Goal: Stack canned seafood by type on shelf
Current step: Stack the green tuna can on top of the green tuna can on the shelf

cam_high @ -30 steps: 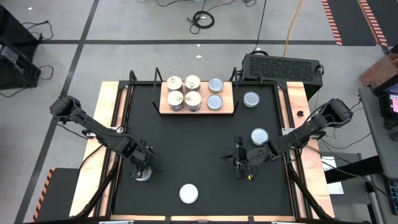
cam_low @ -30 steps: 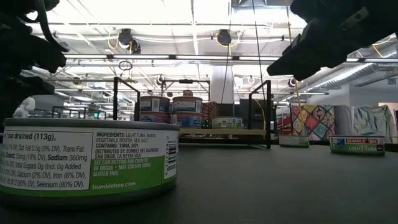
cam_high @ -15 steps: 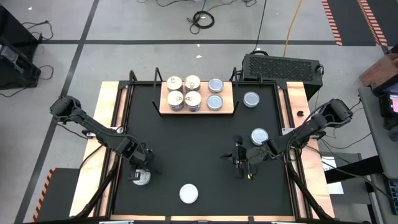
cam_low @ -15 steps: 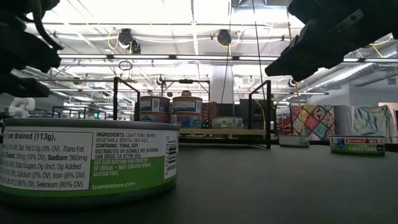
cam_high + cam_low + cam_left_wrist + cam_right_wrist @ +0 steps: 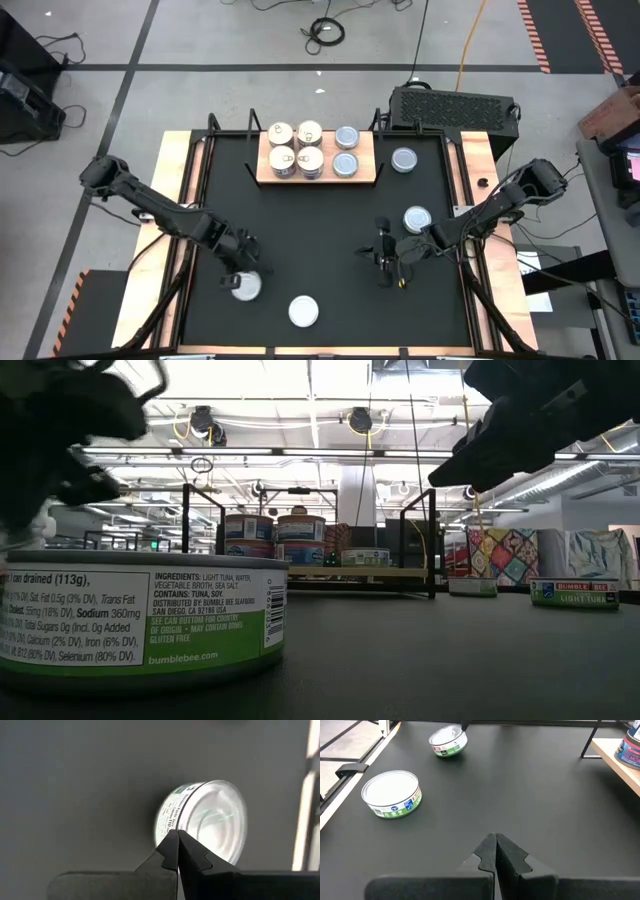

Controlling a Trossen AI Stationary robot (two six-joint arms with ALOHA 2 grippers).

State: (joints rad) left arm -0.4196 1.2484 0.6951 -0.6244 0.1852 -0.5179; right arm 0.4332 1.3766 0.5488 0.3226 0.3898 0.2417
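The shelf (image 5: 366,166), a light wooden board at the table's far side, carries several cream-topped tins (image 5: 296,148) and two silvery-blue ones (image 5: 346,151). A silvery tin (image 5: 246,289) lies loose at the near left. My left gripper (image 5: 242,273) is shut just beside it, pointing steeply down, with nothing between its fingers (image 5: 176,834). A white-topped tin (image 5: 303,311) sits by the near edge and fills the low view's foreground (image 5: 140,620). My right gripper (image 5: 378,255) hangs shut over bare table right of centre (image 5: 495,837). My left gripper has its shut fingertips against the picture of the silvery tin's side wall (image 5: 167,820), coming from above at a slant. I cannot tell whether they touch it. The tin looks blurred in the wrist view and rests on the table.
Two more silvery-blue tins lie loose on the right, one beside the shelf (image 5: 404,159) and one near the right arm (image 5: 417,218). Black rods (image 5: 213,125) stand at the shelf's ends. A black box (image 5: 452,108) sits beyond the far right corner. Bare tabletop lies in the middle.
My left gripper stood astride the silvery tin, then shut without it between its fingers, rose a little and moved toward the table's right edge. The tin has slid along the table toward the right, staying on the table. My right arm kept still.
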